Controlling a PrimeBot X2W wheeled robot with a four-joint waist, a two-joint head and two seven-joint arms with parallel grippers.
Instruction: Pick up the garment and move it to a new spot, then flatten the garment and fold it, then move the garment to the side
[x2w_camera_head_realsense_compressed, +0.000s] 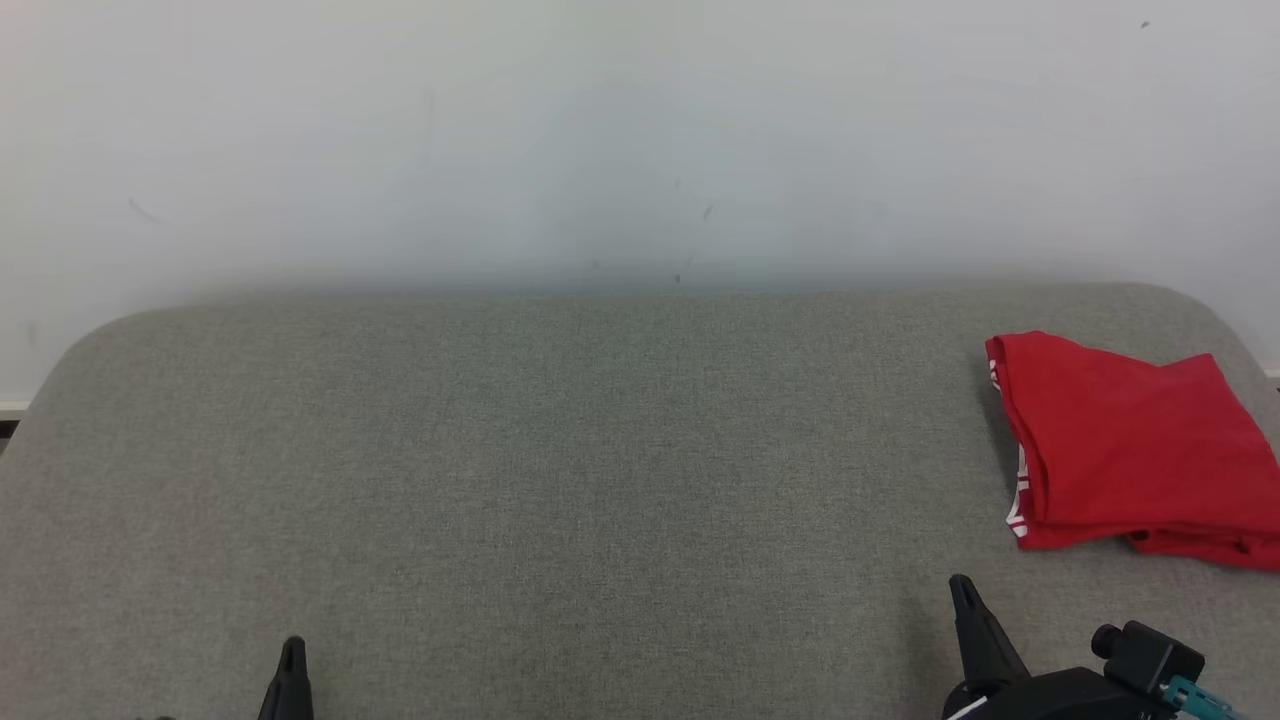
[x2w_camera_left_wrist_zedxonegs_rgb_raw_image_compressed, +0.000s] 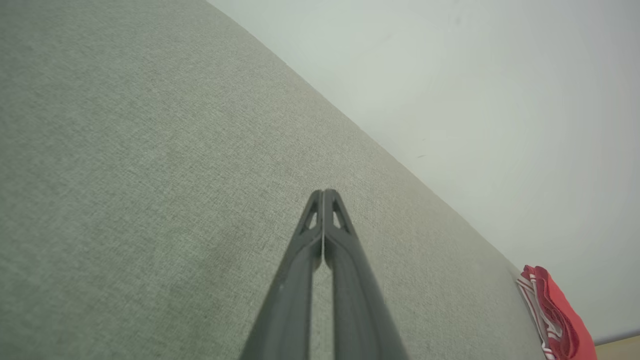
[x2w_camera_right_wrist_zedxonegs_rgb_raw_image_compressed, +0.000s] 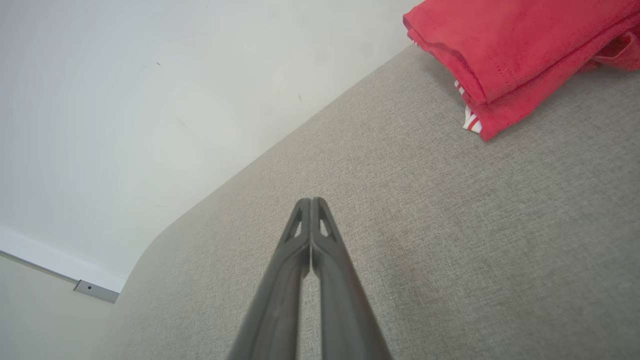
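The garment (x2w_camera_head_realsense_compressed: 1130, 455) is red with white stripes at its edge and lies folded at the far right of the grey fabric surface (x2w_camera_head_realsense_compressed: 560, 460). It also appears as a red garment (x2w_camera_left_wrist_zedxonegs_rgb_raw_image_compressed: 555, 315) low on the right in the left wrist view and as a folded red garment (x2w_camera_right_wrist_zedxonegs_rgb_raw_image_compressed: 505, 55) at the top right of the right wrist view. My left gripper (x2w_camera_head_realsense_compressed: 292, 650) is at the lower left, shut and holding nothing; its left gripper tips (x2w_camera_left_wrist_zedxonegs_rgb_raw_image_compressed: 323, 192) touch. My right gripper (x2w_camera_head_realsense_compressed: 962, 585) sits just below and left of the garment, apart from it, and its right gripper tips (x2w_camera_right_wrist_zedxonegs_rgb_raw_image_compressed: 311, 201) are shut and hold nothing.
A pale wall (x2w_camera_head_realsense_compressed: 640, 140) stands right behind the grey surface. The surface has rounded far corners, one at the left corner (x2w_camera_head_realsense_compressed: 90, 340) and one behind the garment. A strip of floor edge (x2w_camera_right_wrist_zedxonegs_rgb_raw_image_compressed: 95, 292) shows beyond the surface.
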